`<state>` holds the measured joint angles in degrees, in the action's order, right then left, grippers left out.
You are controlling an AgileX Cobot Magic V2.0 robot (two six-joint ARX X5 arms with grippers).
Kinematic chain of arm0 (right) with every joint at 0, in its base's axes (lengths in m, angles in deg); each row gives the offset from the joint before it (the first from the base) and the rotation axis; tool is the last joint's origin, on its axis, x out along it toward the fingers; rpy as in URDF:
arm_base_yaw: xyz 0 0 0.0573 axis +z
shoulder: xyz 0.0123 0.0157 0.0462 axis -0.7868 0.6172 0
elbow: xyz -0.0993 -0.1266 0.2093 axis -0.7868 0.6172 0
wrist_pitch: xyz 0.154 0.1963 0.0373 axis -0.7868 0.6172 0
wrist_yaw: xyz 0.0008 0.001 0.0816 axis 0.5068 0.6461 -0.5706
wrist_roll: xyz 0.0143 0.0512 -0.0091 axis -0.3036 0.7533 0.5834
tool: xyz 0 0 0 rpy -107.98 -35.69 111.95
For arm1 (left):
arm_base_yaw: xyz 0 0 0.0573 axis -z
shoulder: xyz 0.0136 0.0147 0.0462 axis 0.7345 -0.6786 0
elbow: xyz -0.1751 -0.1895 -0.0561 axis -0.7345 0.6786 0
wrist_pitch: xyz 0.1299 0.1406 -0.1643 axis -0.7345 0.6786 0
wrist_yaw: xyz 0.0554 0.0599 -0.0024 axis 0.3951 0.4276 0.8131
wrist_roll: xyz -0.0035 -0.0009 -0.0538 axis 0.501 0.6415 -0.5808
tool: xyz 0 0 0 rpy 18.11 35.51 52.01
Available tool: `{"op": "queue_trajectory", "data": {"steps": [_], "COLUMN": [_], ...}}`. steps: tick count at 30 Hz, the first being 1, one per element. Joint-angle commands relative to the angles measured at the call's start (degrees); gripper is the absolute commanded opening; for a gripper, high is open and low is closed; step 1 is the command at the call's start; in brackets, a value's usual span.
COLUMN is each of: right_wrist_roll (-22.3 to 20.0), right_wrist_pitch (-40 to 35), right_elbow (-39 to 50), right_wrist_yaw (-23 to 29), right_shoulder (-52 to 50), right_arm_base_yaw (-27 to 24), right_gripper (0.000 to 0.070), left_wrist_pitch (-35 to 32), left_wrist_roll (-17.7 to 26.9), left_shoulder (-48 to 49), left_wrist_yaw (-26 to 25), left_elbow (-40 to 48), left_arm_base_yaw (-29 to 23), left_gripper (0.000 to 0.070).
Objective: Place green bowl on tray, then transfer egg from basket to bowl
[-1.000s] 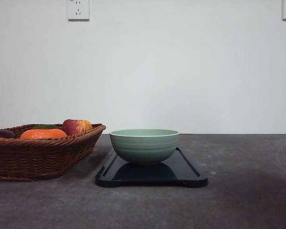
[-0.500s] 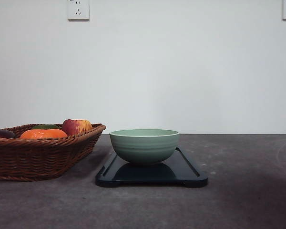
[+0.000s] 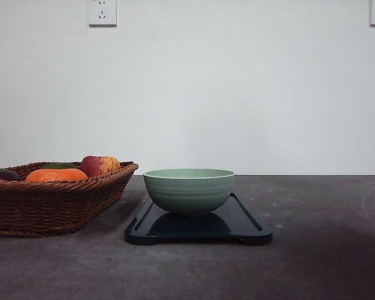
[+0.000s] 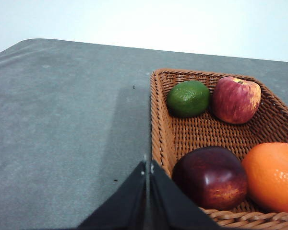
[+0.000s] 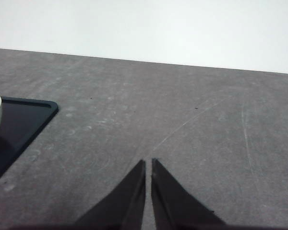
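Up close, the left gripper (image 4: 147, 168) hangs pinched together just outside the basket (image 4: 158, 120) rim; the right gripper (image 5: 148, 165) is closed too. Just inside that rim lies a dark red fruit (image 4: 210, 177), touching the orange fruit (image 4: 273, 175). Smooth and round, it wants a gentle pinch across its middle. Beyond the basket, the green bowl (image 3: 189, 190) sits on the tray (image 3: 250, 228).

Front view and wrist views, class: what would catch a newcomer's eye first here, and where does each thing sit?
The green bowl stands out first, upright on the black tray in the middle of the grey table. To its left sits the wicker basket, bright with an orange fruit, a red-yellow apple, a green lime and a dark red fruit.
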<state>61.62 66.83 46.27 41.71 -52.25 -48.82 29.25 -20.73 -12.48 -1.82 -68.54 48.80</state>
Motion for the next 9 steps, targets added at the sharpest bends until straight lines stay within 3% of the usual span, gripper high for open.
{"op": "queue_trajectory", "data": {"steps": [1, 9], "right_wrist_roll": [0.97, 0.96], "right_wrist_pitch": [-0.76, -0.76], "right_elbow": [0.26, 0.26], "right_wrist_yaw": [0.07, 0.07], "right_shoulder": [0.00, 0.00], "right_arm_base_yaw": [0.07, 0.07], "right_gripper": [0.0014, 0.0014], "left_wrist_pitch": [0.26, 0.26], "left_wrist_roll": [-0.04, -0.04], "left_shoulder": [0.02, 0.02], "left_wrist_yaw": [0.39, 0.39], "left_elbow": [1.11, 1.11], "left_arm_base_yaw": [-0.07, -0.07], "left_gripper": [0.0000, 0.0000]}}
